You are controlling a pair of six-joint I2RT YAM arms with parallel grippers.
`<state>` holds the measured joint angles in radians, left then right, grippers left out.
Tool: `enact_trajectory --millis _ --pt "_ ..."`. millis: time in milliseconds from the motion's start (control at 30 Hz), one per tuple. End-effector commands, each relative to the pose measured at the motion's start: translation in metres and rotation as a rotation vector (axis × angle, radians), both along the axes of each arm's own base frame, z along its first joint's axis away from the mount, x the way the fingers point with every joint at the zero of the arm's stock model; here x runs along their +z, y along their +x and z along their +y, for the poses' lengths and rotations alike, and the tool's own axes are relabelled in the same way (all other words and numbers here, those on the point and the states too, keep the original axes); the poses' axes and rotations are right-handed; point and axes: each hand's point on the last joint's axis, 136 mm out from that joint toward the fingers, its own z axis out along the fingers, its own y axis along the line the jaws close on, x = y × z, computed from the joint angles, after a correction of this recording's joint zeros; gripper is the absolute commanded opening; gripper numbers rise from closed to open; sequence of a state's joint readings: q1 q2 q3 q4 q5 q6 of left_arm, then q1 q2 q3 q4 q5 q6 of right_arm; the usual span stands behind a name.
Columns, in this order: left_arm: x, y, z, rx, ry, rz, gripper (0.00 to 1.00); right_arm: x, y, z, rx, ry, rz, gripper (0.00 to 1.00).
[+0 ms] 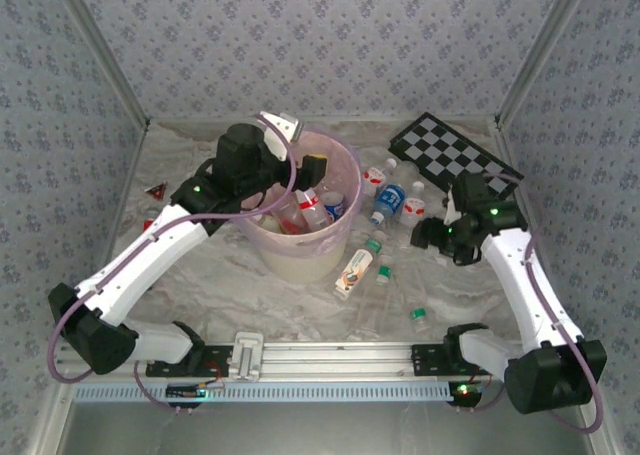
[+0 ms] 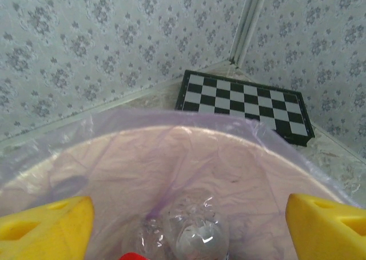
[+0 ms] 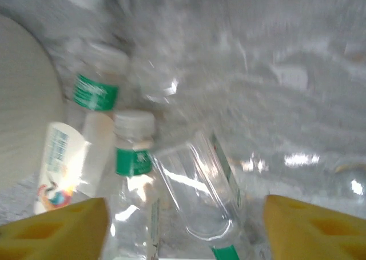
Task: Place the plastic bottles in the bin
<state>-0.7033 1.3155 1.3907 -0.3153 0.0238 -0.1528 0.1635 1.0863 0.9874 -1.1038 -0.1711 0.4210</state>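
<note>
Overhead and wrist views, bottle-clearing task. The left gripper (image 2: 186,228) hangs over the mouth of the bin (image 1: 346,163), its yellow fingers (image 2: 46,226) spread wide with nothing between them. Directly below, on the pink liner, lies a crinkled clear bottle (image 2: 191,232); several more bottles (image 1: 318,207) rest inside the bin.

The right gripper (image 3: 184,231) is lowered over the loose plastic bottles (image 1: 388,203) scattered on the table to the right of the bin. Its jaws stand well apart and, as far as the motion-blurred wrist picture allows, clamp nothing. Between and just ahead of its fingers lie a white-capped green-labelled bottle (image 3: 132,157) and, touching it on the right, a clear bottle (image 3: 197,186) on its side. An orange-white bottle (image 3: 57,168) lies just beside the left finger, near the bin wall.

Handling, as a judgement: the bottles look empty, so light, thin-walled and smooth. They would probably dent under a firm squeeze and roll or skid if nudged. The best hold is likely across the labelled mid-body, fingers square to the long axis, not on the tapering neck or cap. Neighbours in contact may be dragged along.
</note>
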Motion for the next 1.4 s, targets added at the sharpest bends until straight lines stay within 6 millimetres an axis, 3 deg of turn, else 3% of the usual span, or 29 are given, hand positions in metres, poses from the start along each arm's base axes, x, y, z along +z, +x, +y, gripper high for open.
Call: enact_trajectory --millis 0,100,200,267,533,733,900,1067,1167,1367 --pt "0.028 -0.01 0.01 0.01 0.001 -0.036 0.89 -0.028 -0.032 0.008 -0.01 0.009 0.111 0.62" --pt "0.037 -0.015 0.017 0.025 0.005 -0.032 0.9 -0.052 -0.041 0.021 0.0 0.029 0.153 0.62" --pt "0.042 -0.02 0.031 0.059 0.021 -0.033 0.91 -0.073 -0.042 0.023 0.002 -0.001 0.18 0.77" --pt "0.044 -0.024 0.042 0.09 0.033 -0.043 0.91 -0.082 -0.037 0.022 0.004 -0.023 0.183 0.79" --pt "0.046 -0.038 0.071 0.148 0.015 -0.056 0.91 -0.101 -0.028 0.02 0.015 -0.04 0.198 0.74" --pt "0.045 -0.038 0.069 0.138 0.001 -0.047 0.91 -0.098 -0.028 0.016 0.008 -0.056 0.19 0.65" --pt "0.044 -0.037 0.062 0.117 -0.012 -0.034 0.91 -0.079 -0.031 0.009 -0.019 -0.069 0.157 0.56" --pt "0.054 -0.04 0.056 0.086 -0.048 -0.033 0.91 -0.042 -0.029 0.007 -0.008 -0.033 0.079 0.49" --pt "0.063 -0.043 0.047 0.042 -0.086 -0.026 0.92 -0.007 -0.017 0.011 0.037 0.002 -0.04 0.49" --pt "0.09 -0.057 0.006 -0.171 -0.195 0.025 0.94 0.096 0.017 0.04 0.258 0.105 -0.479 0.43"
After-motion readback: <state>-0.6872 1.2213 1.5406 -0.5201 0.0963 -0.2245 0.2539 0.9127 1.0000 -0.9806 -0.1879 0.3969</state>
